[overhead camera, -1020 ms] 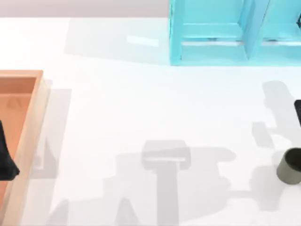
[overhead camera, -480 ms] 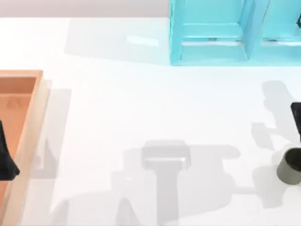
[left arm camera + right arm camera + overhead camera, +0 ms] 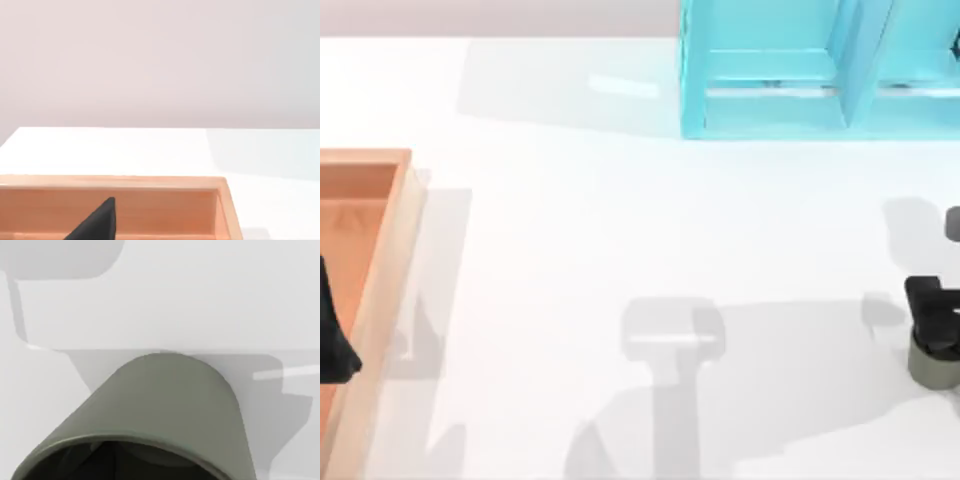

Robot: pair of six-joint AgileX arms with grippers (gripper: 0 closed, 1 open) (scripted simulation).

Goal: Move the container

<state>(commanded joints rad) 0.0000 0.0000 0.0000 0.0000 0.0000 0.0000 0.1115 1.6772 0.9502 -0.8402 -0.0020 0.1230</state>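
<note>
Now the right gripper (image 3: 932,318) hangs just above the container (image 3: 932,364), whose hollow looks empty; jaw state unclear.

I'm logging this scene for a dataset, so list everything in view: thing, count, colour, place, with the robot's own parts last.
container: one, dark olive-grey, standing upright at the table's right edge, directly under the right gripper.
wooden tray: one, orange-brown, at the table's left edge, cut off by the frame.
shelf unit: one, turquoise, at the far side of the table, right of centre.
table: one, white, under everything.
left gripper: one, black, parked over the wooden tray.
right gripper: one, black, right above the container at the right edge of the top view.
</note>
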